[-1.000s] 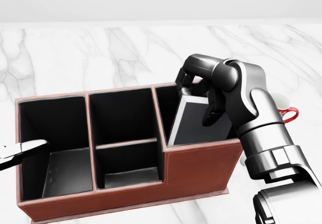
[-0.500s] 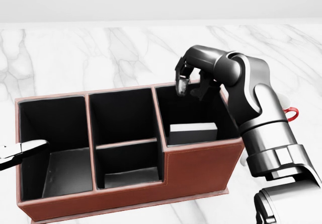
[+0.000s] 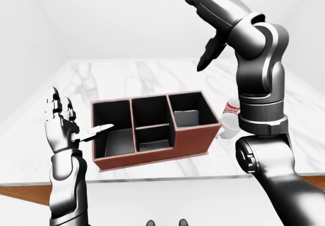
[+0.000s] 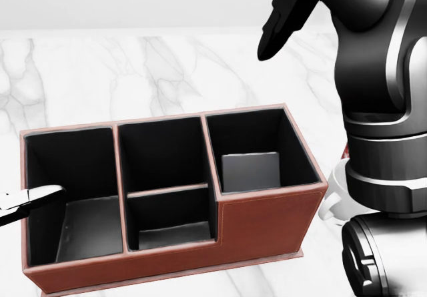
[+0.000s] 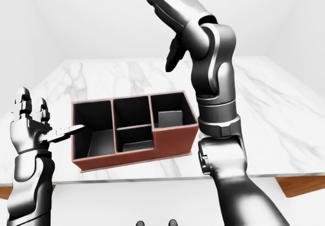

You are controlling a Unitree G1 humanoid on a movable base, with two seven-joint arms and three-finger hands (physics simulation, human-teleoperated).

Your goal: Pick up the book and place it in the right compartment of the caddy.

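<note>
We found the book (image 4: 250, 171) already inside the caddy (image 4: 267, 227), lying flat on the bottom of its right compartment, grey face toward us, its long edge running across the compartment from side to side. Nothing was touching it.

The right robot hand (image 3: 200, 12) stood high above the caddy, well clear of the rim, fingers spread and holding nothing. The book lay straight below and slightly toward us from that hand. The left robot hand (image 3: 60, 122) hovered just beside the caddy's left wall, upright with fingers open, one finger reaching over the left compartment's rim; it too was empty.

A white cup with a red band (image 3: 231, 117) sat on the marble table (image 3: 152, 76) just beyond the caddy's right end, partly hidden by the right arm.

We judged the placement done: the book was in the named compartment and released. Of the two hands, the right remained the nearer to it, should any nudge be wanted. Otherwise only a withdrawal of the arm seemed left.
</note>
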